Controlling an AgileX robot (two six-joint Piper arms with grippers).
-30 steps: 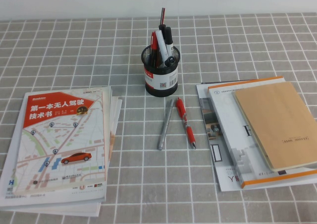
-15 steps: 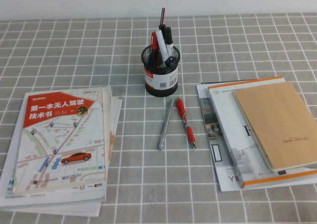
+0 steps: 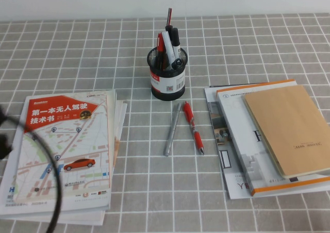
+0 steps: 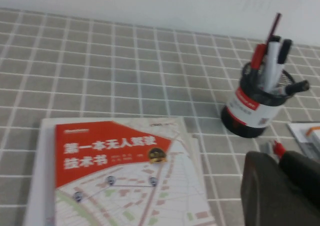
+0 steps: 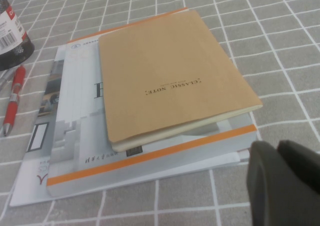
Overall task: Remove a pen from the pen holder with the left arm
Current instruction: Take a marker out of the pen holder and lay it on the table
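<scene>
The left gripper (image 4: 278, 163) hangs on the table's left side by the map booklet (image 4: 120, 171), its claw pinched together and empty. The pens (image 3: 170, 42) stand in the pen holder (image 3: 168, 78), well apart from it. The right gripper (image 5: 278, 148), likewise closed on nothing, hovers beside the notebook (image 5: 170, 76). Only part of either claw can be seen.

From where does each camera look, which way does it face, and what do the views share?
High view: raised on the robot's side, angled down at the table, pen holder centred; of the robot only a dark cable at the left shows.
Left wrist view: low over the map book, facing the pen holder; left claw in the foreground, shut, short of the holder.
Right wrist view: above the brown notebook; right claw in the foreground beside its corner.
Shared: high and left wrist both show pen holder and map book.
</scene>
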